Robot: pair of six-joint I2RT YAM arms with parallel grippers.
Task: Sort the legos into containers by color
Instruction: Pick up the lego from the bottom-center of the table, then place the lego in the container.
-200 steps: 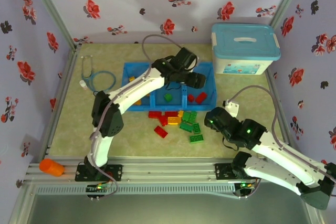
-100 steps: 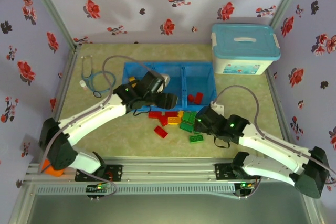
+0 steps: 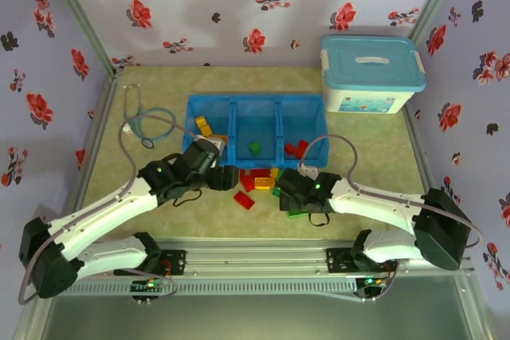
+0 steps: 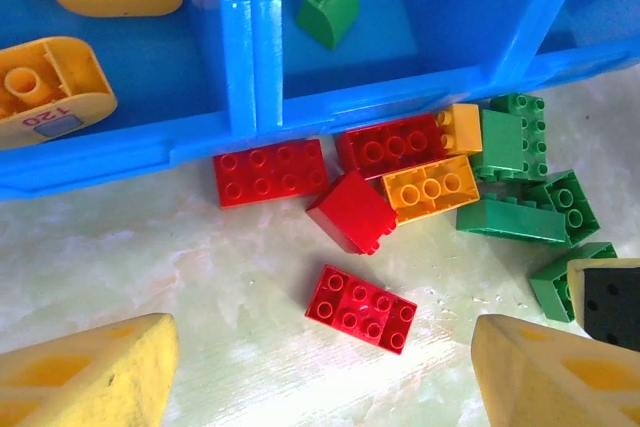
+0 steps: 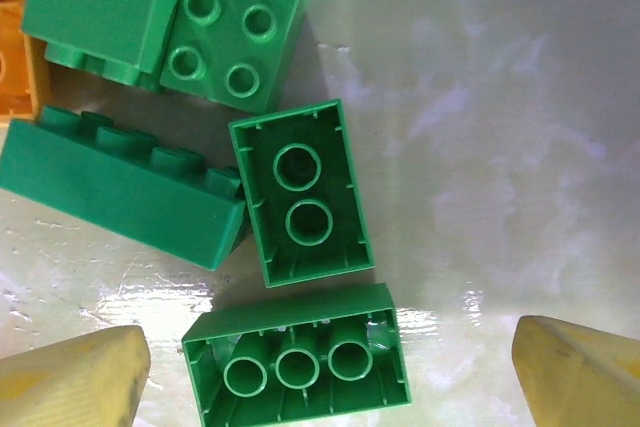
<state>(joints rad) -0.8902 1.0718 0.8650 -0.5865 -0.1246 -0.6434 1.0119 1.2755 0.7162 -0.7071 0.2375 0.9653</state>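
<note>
Below right tool (image 5: 325,372), apart: green legos (image 5: 300,192) | left tool (image 4: 320,367), apart: red lego (image 4: 360,307)

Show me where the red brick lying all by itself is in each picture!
Top external: red brick lies mid-table, in front of the blue tray.
Left wrist: low centre, alone.
Shared landmark: green bricks, right of it in both; seen close up from the right wrist.
</note>
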